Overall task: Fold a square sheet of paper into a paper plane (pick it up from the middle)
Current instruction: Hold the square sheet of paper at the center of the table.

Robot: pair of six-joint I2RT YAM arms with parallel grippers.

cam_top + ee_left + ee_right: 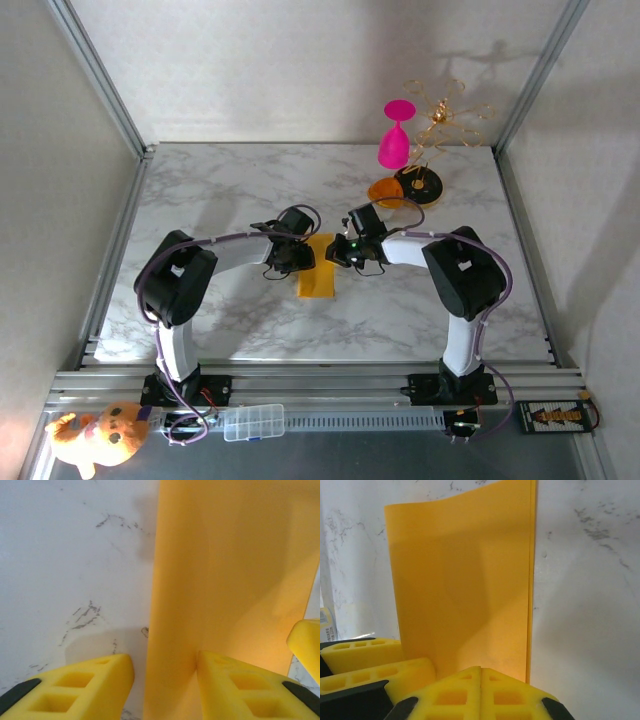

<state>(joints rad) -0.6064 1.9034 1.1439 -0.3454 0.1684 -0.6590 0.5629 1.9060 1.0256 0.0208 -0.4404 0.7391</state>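
Evidently the square sheet of paper (318, 268) lies at the middle of the tabletop (230, 190), doubled into a strip. My left tool (165, 667) stands apart, straddling its long edge; my right tool (480, 682) is together at its other long edge. Next, I reckon, corner folds, one side pinned.

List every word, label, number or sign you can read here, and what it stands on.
Nothing reads clearly.
Markings on the black-and-yellow board, near right corner: too small to read.
Print on the pale object at the right wrist view's left edge: blurred.
The square sheet of paper: blank.
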